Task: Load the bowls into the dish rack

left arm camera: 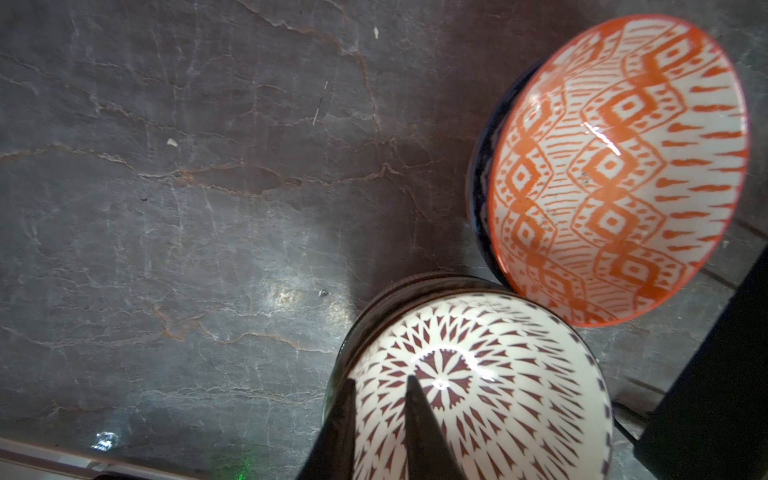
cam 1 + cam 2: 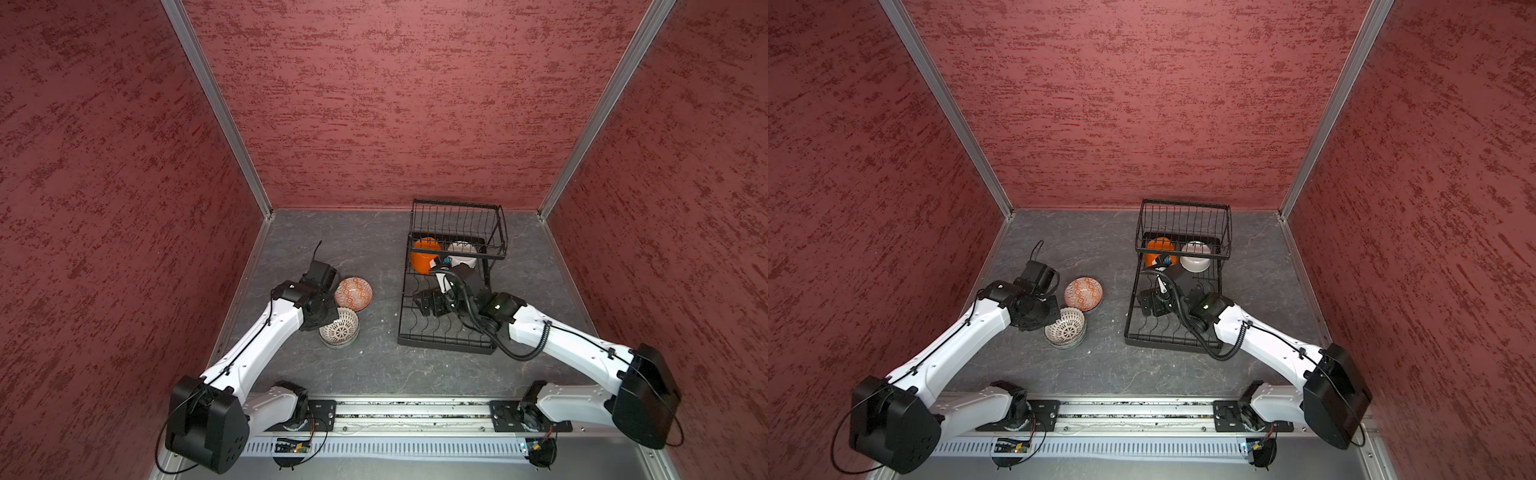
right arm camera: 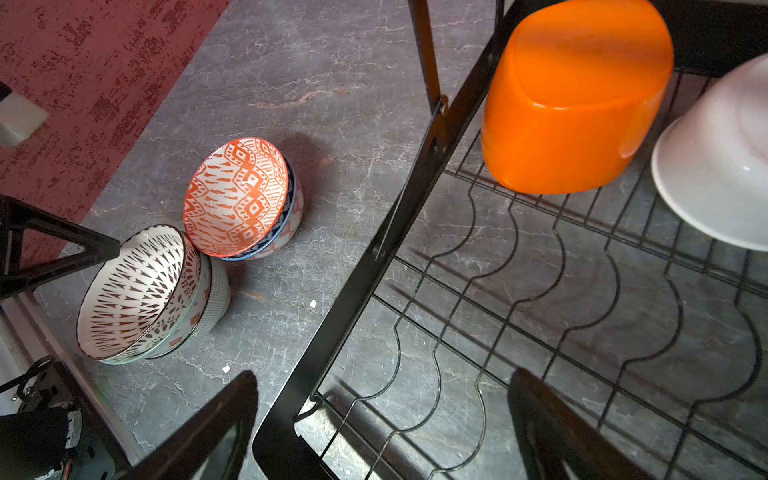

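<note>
A black-patterned bowl tops a stack on the table, left of the dish rack. My left gripper stands at its rim, one finger outside and one over the inside, with a narrow gap showing. A red-orange patterned bowl leans in a blue-patterned bowl just beyond. In the rack, a plain orange bowl and a white bowl lie under the raised basket. My right gripper hangs open and empty over the rack's base.
The rack's raised basket holds nothing that I can see. Curved wire dividers cross the base. Red walls close in on three sides, and the left one is near my left arm. A metal rail runs along the front edge.
</note>
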`<state>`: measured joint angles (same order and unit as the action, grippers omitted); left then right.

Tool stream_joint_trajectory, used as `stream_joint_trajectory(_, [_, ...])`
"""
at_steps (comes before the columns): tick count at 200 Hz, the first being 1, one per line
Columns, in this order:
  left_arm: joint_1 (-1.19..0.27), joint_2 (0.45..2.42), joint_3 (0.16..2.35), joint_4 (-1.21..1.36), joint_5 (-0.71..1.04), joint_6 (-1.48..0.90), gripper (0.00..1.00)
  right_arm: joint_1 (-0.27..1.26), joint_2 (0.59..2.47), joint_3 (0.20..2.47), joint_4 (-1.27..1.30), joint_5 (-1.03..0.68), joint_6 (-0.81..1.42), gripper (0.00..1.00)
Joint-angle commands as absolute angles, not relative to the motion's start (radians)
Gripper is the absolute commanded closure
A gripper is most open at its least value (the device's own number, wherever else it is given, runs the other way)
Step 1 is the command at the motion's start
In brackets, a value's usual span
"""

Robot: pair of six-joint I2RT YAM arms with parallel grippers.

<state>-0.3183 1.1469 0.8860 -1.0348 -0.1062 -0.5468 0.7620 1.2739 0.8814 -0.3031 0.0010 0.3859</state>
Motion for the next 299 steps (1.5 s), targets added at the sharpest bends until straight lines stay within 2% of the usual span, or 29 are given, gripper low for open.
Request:
stream_joint_trajectory(1, [-0.328, 1.115, 0.918, -1.067, -0.097, -0.558, 0.52, 0.765, 1.280, 0.872, -0.278, -0.008, 0.391, 0.05])
stream_joint_trajectory(26, [-0.329, 1.129, 0.928, -1.106, -0.112, -0.556, 0.36, 0.765, 1.279, 0.871, -0.275, -0.010, 0.388, 0.05])
stream_joint_trajectory(63, [-0.362, 1.191, 0.940, -1.149, -0.144, -0.550, 0.27, 0.765, 1.276, 0.861, -0.261, -0.014, 0.387, 0.05])
stream_joint_trajectory(153, [-0.573, 1.269, 1.129, -1.218, -0.242, -0.616, 0.24, 0.765, 1.284, 0.840, -0.250, -0.020, 0.383, 0.05])
stream_joint_trajectory(196, [-0.675, 1.355, 1.163, -1.205, -0.249, -0.633, 0.25, 0.765, 1.290, 0.842, -0.248, -0.026, 0.385, 0.05])
stream_joint_trajectory(236, [-0.722, 1.438, 1.154, -1.173, -0.243, -0.640, 0.31, 0.765, 1.292, 0.846, -0.259, -0.028, 0.385, 0.05])
stream_joint_trajectory(299, [-0.760, 1.523, 1.156, -1.151, -0.239, -0.643, 0.53, 0.764, 1.287, 0.844, -0.264, -0.023, 0.388, 0.05])
